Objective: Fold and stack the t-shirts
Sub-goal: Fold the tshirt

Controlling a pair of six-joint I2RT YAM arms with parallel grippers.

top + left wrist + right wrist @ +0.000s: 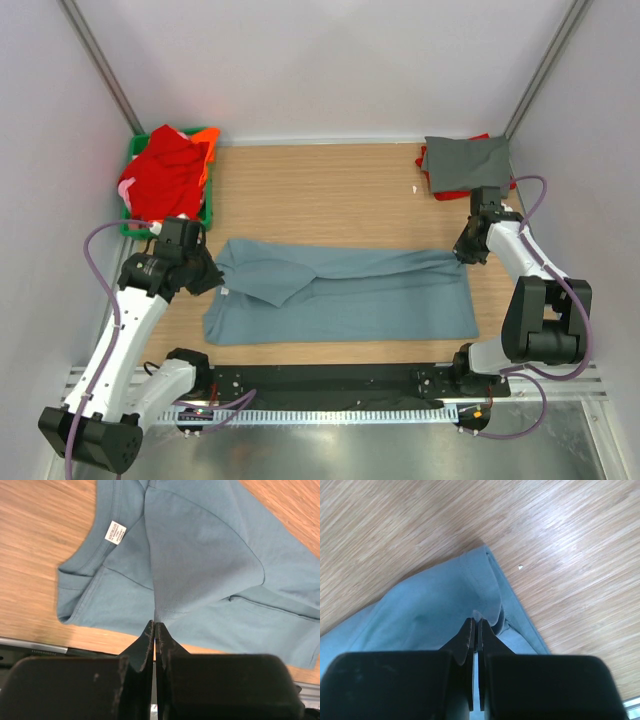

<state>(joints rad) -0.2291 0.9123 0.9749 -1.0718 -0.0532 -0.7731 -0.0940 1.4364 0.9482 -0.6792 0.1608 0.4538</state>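
The dusty blue-grey t-shirt [340,295] lies lengthways across the middle of the table, its far long edge folded toward the near side. My left gripper [210,272] is shut on the shirt's sleeve end at the left; the pinched cloth [200,560] hangs from the closed tips [155,625], beside the collar with its white label [115,532]. My right gripper [463,252] is shut on the shirt's hem corner [480,587] at the right, with the tips [476,621] pressed together. A folded darker grey t-shirt [466,162] lies at the back right on a red one [424,157].
A green plastic crate [209,205] at the back left holds a heap of red and orange shirts [165,175]. White walls with metal posts enclose the table. A black rail [330,385] runs along the near edge between the arm bases.
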